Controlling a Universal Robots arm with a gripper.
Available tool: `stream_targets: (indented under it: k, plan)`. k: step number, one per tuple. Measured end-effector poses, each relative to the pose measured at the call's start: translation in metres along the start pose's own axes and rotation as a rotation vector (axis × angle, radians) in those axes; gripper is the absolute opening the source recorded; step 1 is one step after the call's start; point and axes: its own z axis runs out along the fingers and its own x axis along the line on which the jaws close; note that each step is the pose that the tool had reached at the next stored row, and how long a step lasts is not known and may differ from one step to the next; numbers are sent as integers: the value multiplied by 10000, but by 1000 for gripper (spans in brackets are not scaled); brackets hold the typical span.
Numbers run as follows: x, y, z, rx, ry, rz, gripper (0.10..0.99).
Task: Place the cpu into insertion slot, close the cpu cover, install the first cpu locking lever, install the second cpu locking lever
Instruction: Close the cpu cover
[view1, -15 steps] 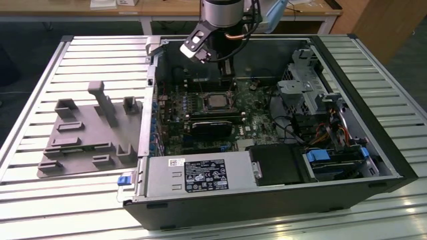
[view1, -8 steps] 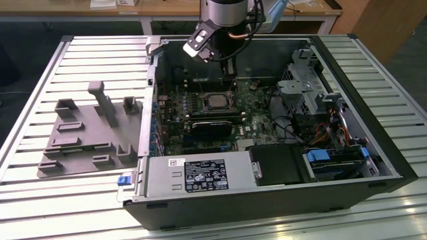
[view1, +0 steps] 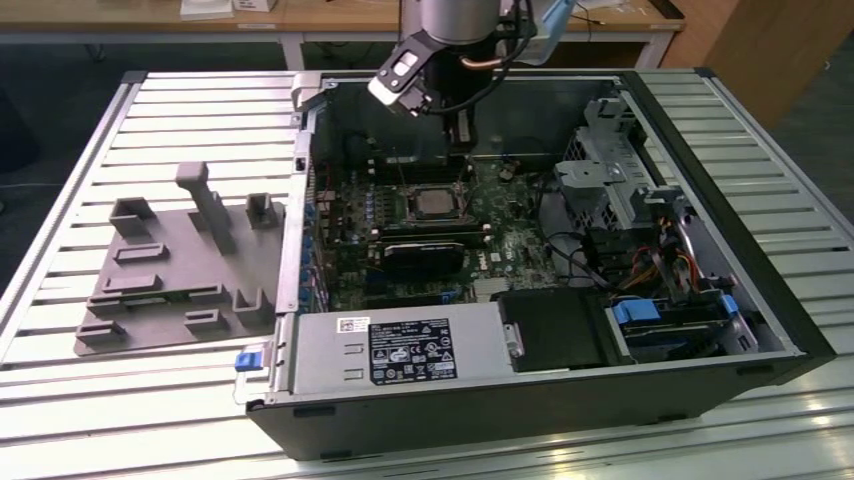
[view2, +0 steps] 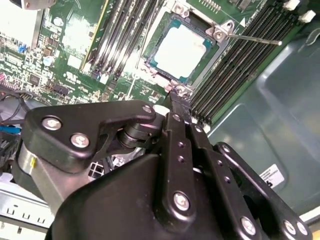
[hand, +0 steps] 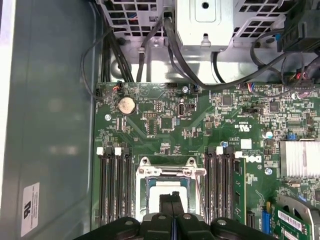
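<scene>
The cpu (view2: 181, 50) lies flat in the insertion slot (view1: 430, 203) on the green board, its pale face showing. The dull silver cpu cover (view2: 220, 33) lies down around it as a frame; the same cover (hand: 167, 169) shows in the first wrist view. A thin metal lever rod (view2: 255, 39) sticks out from one corner of the socket. My gripper (view2: 177, 102) is shut with nothing between its fingers, its tips just over the socket's edge. In the first wrist view the gripper (hand: 171, 198) hangs over the cpu (hand: 160, 189). In the exterior view the gripper (view1: 461, 150) reaches down into the case.
Memory slots (hand: 114, 185) flank the socket on both sides. A black card (view1: 430, 255) lies beside the socket, with a drive cage and cables (view1: 627, 190) at the exterior view's right. A grey fixture plate (view1: 187, 265) sits outside the case.
</scene>
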Motion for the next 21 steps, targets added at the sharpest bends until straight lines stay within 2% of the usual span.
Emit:
stream_targets:
  k: [9, 12, 14, 21]
  plan:
    - [2, 137, 4, 165, -6, 7, 106]
    - [3, 156, 0, 223, -7, 10, 106]
    - [4, 203, 2, 294, -9, 14, 106]
    - [6, 321, 12, 380, -11, 16, 106]
